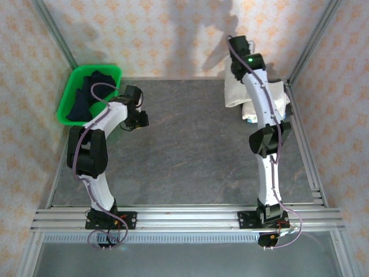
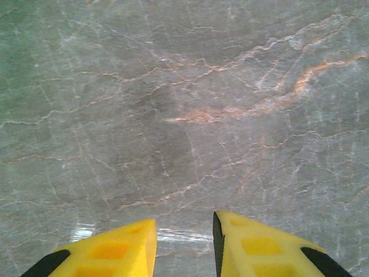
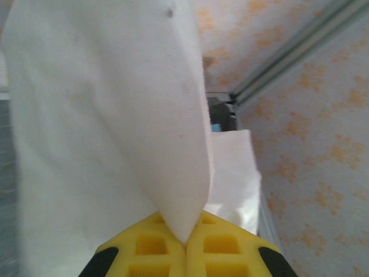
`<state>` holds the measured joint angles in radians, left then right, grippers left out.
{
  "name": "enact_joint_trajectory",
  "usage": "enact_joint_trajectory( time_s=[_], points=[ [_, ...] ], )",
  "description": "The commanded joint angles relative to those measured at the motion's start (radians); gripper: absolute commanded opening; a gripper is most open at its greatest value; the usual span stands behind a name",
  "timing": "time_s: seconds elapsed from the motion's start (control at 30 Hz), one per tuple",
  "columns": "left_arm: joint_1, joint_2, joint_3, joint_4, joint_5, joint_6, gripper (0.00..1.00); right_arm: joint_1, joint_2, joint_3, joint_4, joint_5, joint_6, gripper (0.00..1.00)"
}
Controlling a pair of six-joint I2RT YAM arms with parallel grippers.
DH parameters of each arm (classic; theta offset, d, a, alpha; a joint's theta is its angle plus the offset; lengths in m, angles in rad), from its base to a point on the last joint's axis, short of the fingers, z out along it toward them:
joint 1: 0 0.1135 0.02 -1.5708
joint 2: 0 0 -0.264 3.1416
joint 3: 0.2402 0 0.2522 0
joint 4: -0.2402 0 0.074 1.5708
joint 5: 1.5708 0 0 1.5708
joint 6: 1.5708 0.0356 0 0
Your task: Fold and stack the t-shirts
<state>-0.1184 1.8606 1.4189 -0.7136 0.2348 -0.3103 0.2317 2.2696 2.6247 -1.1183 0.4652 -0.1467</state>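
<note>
Grey marbled surface, patterned walls.
Right end effector pinched a white shirt; left end effector hung slightly parted (empty).

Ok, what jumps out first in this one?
A white t-shirt pinched in the shut right gripper, at the far right corner of the table. Next, the bright green basket of dark clothes in the far left corner, with the left gripper open over bare tabletop nearby.

Saw a soft matt white cloth t-shirt, smooth stone-look worktop with slight shine, yellow plastic fingers, green plastic basket.
</note>
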Motion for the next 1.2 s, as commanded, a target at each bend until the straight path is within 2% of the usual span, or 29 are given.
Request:
enact_joint_trajectory(
  time_s=[0.0,0.13,0.37,0.43,0.5,0.53,0.63,0.8,0.9,0.97,1.07,1.17],
  points=[
    [0.009,-0.039,-0.012,-0.040,-0.032,0.033,0.32,-0.086,0.012,0.024,-0.022,-0.018,0.012,0.00],
    [0.008,-0.033,-0.017,-0.039,-0.023,0.034,0.32,-0.187,0.041,-0.022,0.000,-0.169,0.028,0.00],
    [0.011,-0.014,-0.011,-0.045,-0.020,0.037,0.32,-0.308,0.112,-0.070,0.032,-0.222,-0.007,0.01],
    [0.010,-0.013,-0.011,-0.043,-0.023,0.038,0.32,-0.336,0.130,-0.055,0.016,-0.198,0.009,0.11],
    [0.011,-0.012,-0.012,-0.044,-0.024,0.038,0.32,-0.352,0.135,-0.042,0.008,-0.185,0.018,0.13],
    [0.010,-0.011,-0.010,-0.043,-0.023,0.037,0.32,-0.357,0.132,-0.038,0.009,-0.173,0.027,0.16],
    [0.010,-0.009,-0.011,-0.043,-0.019,0.033,0.32,-0.359,0.112,-0.018,-0.009,-0.178,0.063,0.39],
    [0.011,-0.039,-0.050,-0.011,0.007,0.015,0.32,-0.350,0.019,-0.072,-0.031,-0.200,0.146,0.64],
    [0.008,-0.067,-0.089,0.026,0.030,-0.003,0.32,-0.318,-0.067,-0.190,-0.005,-0.187,0.172,0.74],
    [0.008,-0.086,-0.113,0.059,0.051,-0.016,0.33,-0.276,-0.144,-0.324,0.041,-0.202,0.184,0.77],
    [0.009,-0.105,-0.143,0.095,0.073,-0.032,0.33,-0.219,-0.241,-0.555,0.148,-0.253,0.228,0.76],
    [0.006,-0.110,-0.160,0.118,0.094,-0.040,0.33,-0.222,-0.262,-0.715,0.243,-0.262,0.315,0.73]
  ],
)
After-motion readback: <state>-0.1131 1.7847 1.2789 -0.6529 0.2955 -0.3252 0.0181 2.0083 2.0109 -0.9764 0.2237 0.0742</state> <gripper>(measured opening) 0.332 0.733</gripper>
